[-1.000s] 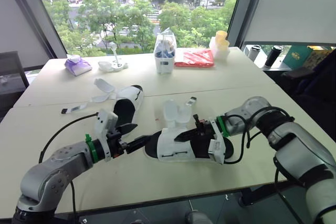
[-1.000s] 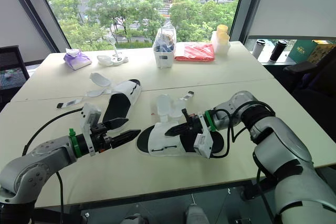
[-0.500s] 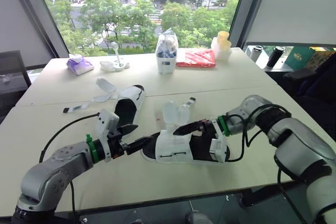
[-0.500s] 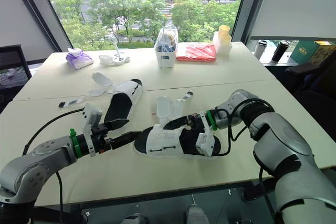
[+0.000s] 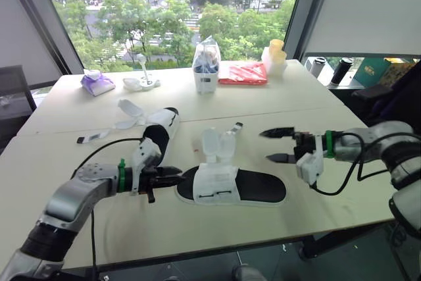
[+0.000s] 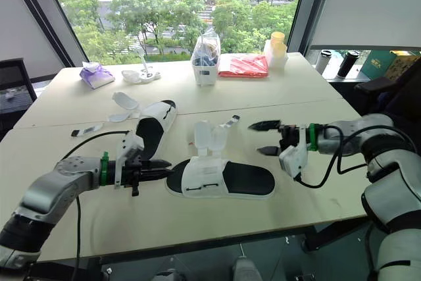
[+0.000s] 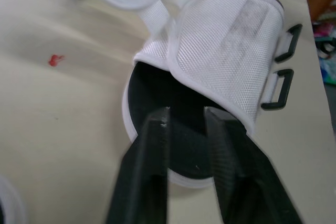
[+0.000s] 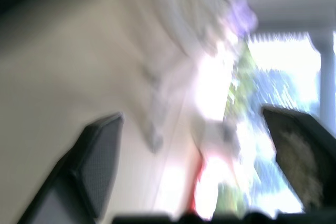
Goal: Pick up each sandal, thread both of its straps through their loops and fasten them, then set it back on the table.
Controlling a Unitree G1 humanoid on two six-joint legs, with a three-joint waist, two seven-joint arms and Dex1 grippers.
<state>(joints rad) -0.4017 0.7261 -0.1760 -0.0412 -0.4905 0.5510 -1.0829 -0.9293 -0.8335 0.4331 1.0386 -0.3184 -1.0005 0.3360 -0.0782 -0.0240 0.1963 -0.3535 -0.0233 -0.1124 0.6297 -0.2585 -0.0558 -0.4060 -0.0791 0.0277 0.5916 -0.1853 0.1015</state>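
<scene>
Your table [image 5: 296,90] carries both sandals. The near sandal [image 5: 230,185] lies flat at centre (flap standing up, unfastened), and the far sandal [image 5: 161,135] lies behind it to the left. Your right gripper [image 5: 264,146] spreads wide, empty, by the near sandal's right end. Your left gripper [image 5: 176,173] is at its toe, fingers narrowly parted.

It looks like an office on a high floor: wide windows [image 5: 164,4] above street trees [image 5: 223,21], pale worktops [image 5: 296,93], a roller blind [image 5: 368,4].
</scene>
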